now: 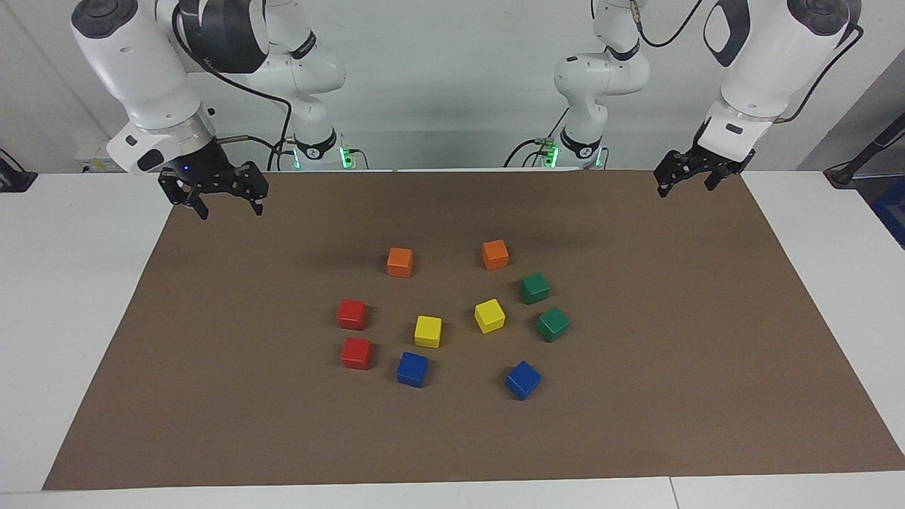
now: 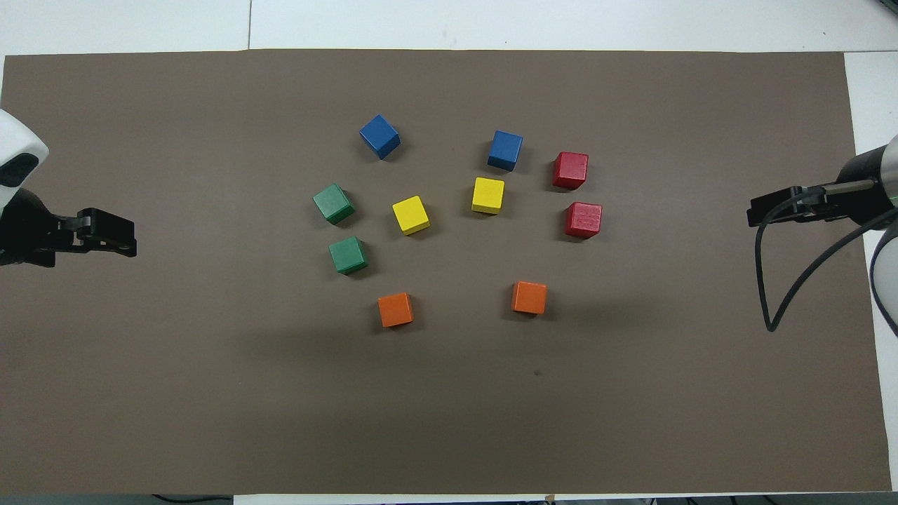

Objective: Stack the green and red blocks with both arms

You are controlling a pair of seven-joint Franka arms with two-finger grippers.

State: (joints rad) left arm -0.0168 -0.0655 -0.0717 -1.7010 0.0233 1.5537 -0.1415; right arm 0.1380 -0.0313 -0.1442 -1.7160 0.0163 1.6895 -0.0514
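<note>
Waiting at start: left gripper [image 1: 684, 182] and right gripper [image 1: 226, 201] released, seemingly empty, over mat [image 1: 212, 367] ends; next, descend on green blocks [image 1: 535, 288] beside the yellow blocks [image 1: 489, 315], and on the red blocks [image 1: 352, 314].

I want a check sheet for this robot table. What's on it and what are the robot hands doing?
Surface: brown mat on a white table.
Job's things: two red blocks toward the right arm's end; two green blocks toward the left arm's end. All flat, none stacked.
Clutter: two orange blocks, two yellow blocks, two blue blocks.
Grippers: left gripper and right gripper wait over the mat's left and right ends, jaws open, empty.
Cables: black cable loops off the right arm.
Surroundings: white wall.
</note>
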